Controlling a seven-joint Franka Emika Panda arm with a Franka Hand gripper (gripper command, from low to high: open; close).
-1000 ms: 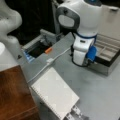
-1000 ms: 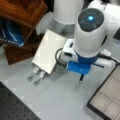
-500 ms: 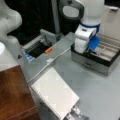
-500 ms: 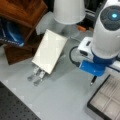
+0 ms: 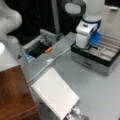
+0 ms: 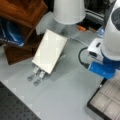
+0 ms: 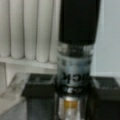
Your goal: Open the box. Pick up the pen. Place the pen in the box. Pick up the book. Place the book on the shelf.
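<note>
Wrist view is showing the claw [image 7: 75, 100] closing on the pen [image 7: 76, 50], which is standing upright between the two dark fingers [image 7: 37, 87], black upper body above a silver section. Directly beneath the claw, the box [image 5: 96, 58] is sitting open, its pale compartments facing up; in a front view the claw itself is hiding behind the arm's white and blue wrist. Well away from the claw, toward a front view's bottom, the spiral-bound book [image 5: 55, 92] is propped up at an angle on the grey table [image 5: 100, 92]. Farther still, at a front view's bottom left, the reddish-brown shelf [image 5: 13, 95] is standing beside the book.
</note>
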